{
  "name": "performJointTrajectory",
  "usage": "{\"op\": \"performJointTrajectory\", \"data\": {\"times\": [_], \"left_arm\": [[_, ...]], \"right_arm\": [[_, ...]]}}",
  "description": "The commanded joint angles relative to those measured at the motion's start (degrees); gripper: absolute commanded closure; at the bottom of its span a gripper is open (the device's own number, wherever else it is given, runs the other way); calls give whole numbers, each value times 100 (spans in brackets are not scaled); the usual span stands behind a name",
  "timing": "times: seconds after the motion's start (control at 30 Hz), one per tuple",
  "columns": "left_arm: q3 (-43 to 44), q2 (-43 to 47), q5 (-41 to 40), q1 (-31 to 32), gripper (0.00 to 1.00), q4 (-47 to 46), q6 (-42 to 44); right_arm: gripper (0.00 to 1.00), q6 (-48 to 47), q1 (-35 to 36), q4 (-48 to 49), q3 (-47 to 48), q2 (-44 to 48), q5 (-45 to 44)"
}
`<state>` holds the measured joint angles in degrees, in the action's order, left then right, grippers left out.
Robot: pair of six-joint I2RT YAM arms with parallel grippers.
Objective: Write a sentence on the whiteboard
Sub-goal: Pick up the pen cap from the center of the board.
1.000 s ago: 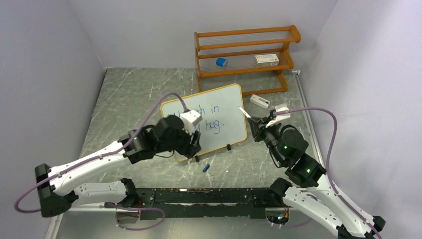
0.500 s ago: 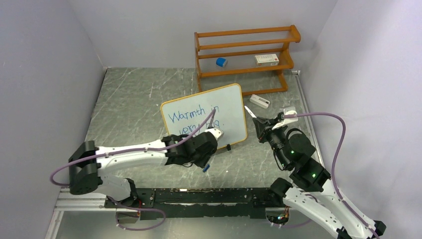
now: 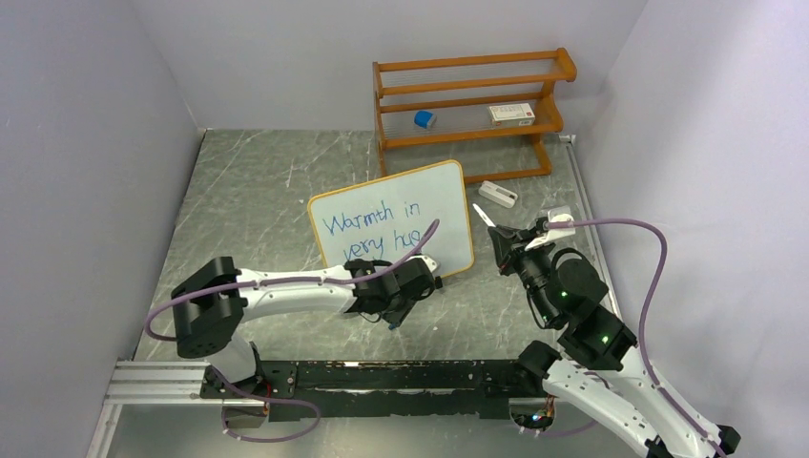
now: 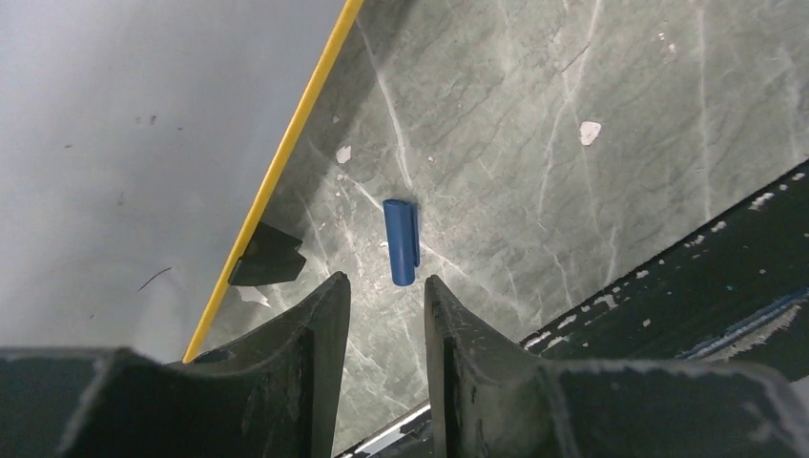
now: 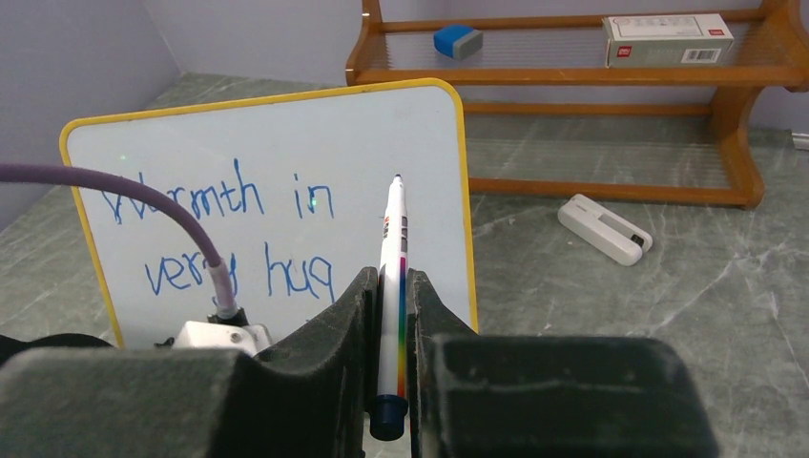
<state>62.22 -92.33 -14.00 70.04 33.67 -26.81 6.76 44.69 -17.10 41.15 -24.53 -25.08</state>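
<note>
So the whiteboard stands propped up around the middle of the counter, face toward the arms, with the orange wooden rack right behind it. The sentence is there in blue marker, two lines: "Warmth in" on top, then "very hug" below, as far as I can read it.

Right claw is clamped on a marker, white barrel with a rainbow stripe, tip pointing at the board's right edge but not touching it. From the top camera that arm hangs just off the board's right side.

Left arm is stretched out low along the board's bottom edge. Its claw has the jaws a little apart with nothing between them. Just past the fingertips a small blue cap lies flat on the counter, close to the board's yellow frame and one of its black feet. The claw isn't touching the cap. The arm's purple cable droops across the lower left of the writing in the right wrist view.

Other stuff: a blue eraser and a white box sit on the rack's shelf, and a small white block lies on the counter in front of the rack.
</note>
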Motion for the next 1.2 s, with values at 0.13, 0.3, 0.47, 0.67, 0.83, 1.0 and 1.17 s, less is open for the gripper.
{"op": "performJointTrajectory", "data": {"times": [0.13, 0.3, 0.47, 0.67, 0.83, 1.0, 1.17], "left_arm": [[191, -412, 546, -209, 61, -302, 149], [288, -639, 741, -227, 61, -307, 243], [350, -819, 717, -230, 61, -166, 251], [359, -987, 648, -298, 61, -50, 245], [395, -1180, 830, -307, 62, -54, 298], [350, -1329, 915, -323, 69, -53, 295], [265, -1351, 904, -324, 82, -18, 236]], "right_arm": [[100, -52, -21, 23, 34, 53, -48], [100, -47, -15, 55, 16, 45, -41], [100, -52, -21, 47, 29, 20, -40], [100, -62, -21, 68, 24, 32, -6], [100, -61, -17, 49, 16, 68, -31], [100, -61, -21, 45, 16, 83, -40], [100, -70, -21, 74, 11, 98, -34]]}}
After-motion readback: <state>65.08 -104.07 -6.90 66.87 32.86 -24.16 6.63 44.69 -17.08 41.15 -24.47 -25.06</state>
